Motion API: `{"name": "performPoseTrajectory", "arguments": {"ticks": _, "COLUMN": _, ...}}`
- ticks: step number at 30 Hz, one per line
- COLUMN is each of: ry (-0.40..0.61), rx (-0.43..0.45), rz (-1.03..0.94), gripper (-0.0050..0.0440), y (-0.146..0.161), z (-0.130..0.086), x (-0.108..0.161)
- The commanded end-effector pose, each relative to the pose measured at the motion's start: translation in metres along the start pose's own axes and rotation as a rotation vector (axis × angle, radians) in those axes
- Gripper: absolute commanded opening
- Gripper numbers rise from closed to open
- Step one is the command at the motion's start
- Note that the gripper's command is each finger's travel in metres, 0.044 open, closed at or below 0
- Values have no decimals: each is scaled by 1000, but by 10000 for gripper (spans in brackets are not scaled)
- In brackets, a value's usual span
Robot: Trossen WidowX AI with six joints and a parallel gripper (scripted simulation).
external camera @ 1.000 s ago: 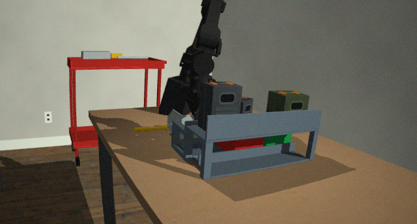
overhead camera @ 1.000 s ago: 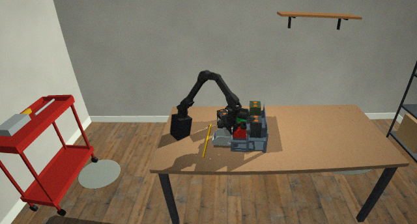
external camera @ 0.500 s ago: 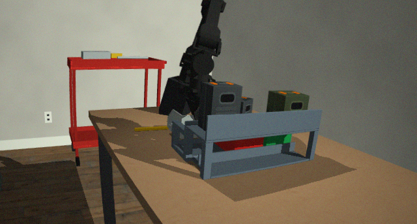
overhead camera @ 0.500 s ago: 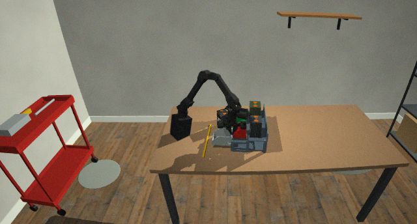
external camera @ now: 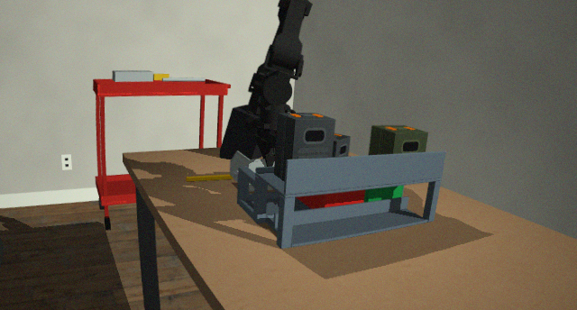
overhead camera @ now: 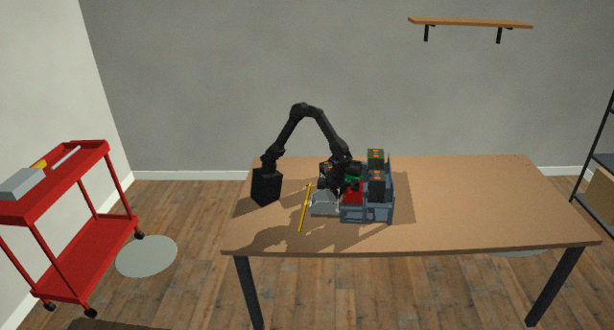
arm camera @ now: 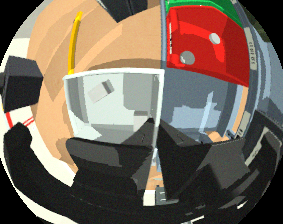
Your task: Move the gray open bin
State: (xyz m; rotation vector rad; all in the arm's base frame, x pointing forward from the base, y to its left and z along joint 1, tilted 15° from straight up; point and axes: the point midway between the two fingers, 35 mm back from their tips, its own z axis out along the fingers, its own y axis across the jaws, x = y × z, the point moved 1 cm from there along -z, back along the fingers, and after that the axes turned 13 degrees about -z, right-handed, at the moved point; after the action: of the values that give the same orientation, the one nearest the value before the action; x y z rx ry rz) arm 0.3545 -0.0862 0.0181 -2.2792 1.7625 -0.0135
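One gray open bin lies between a yellow rod, at left in the top view, and the shelf, at right. The gripper is closed on the bin's shelf-side wall, so the bin's body extends leftward from the fingertips, toward the rod. The coming move probably turns on this offset: the load hangs to one side of the grip, and the bin must be levelled before it meets the bench.

The exterior view shows the tilt — the bin leans beside the shelf's end — but hides its contents. The wrist view alone shows two pale parts inside and, farther right, a red bin on the shelf. Further tipping could spill the parts.
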Motion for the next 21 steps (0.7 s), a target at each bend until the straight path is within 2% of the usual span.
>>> {"name": "performPoseTrajectory", "arguments": {"ticks": 1, "ry": 18, "rx": 27, "rz": -9, "gripper": 0, "y": -5, "z": -5, "x": 1}}
{"name": "performPoseTrajectory", "arguments": {"ticks": 16, "ry": 22, "rx": 33, "rz": -12, "gripper": 0, "y": -6, "z": 0, "x": 1}}
{"name": "performPoseTrajectory", "arguments": {"ticks": 21, "ry": 22, "rx": 32, "rz": -12, "gripper": 0, "y": -6, "z": 7, "x": 1}}
